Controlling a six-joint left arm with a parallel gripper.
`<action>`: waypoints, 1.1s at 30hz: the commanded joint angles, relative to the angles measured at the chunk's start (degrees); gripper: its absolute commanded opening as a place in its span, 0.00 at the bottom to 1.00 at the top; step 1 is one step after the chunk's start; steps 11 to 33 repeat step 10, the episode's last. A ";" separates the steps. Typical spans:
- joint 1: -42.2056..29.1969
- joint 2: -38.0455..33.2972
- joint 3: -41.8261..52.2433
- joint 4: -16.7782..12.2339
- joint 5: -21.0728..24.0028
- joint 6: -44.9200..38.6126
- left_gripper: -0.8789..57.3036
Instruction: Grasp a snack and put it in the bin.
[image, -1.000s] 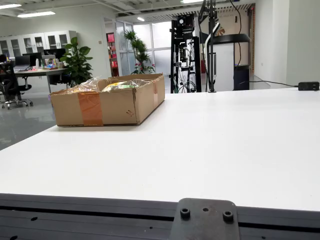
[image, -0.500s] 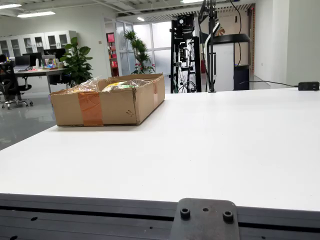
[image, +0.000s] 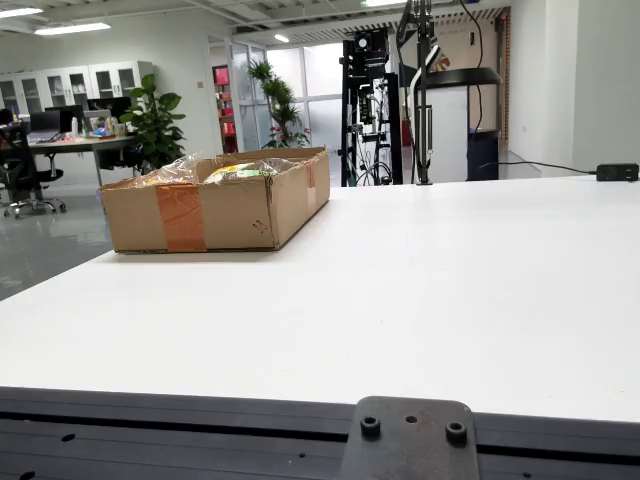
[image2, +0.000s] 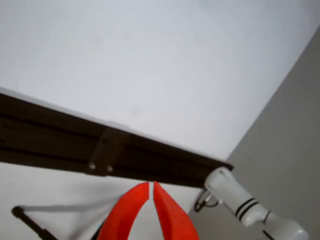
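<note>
In the view from the side, an open cardboard box stands on the white table at the far left. Clear-wrapped snack packets poke above its rim. No gripper or arm shows in this view. In the view that rides on the gripper, two red fingers rise from the bottom edge. Their tips meet, so the gripper is shut with nothing between them. It hangs over the table's dark edge rail. No snack or box appears in this view.
A metal bracket sits on the near rail in the side view. A black stand with cables rises behind the table, and a small black box lies at the far right. A white cylinder hangs below the rail in the gripper view.
</note>
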 joint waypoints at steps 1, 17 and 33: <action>1.06 0.02 -0.06 0.18 -0.13 -0.81 0.04; 3.41 0.02 -0.06 0.29 -0.25 -0.88 0.04; 3.41 0.02 -0.06 0.29 -0.25 -0.88 0.04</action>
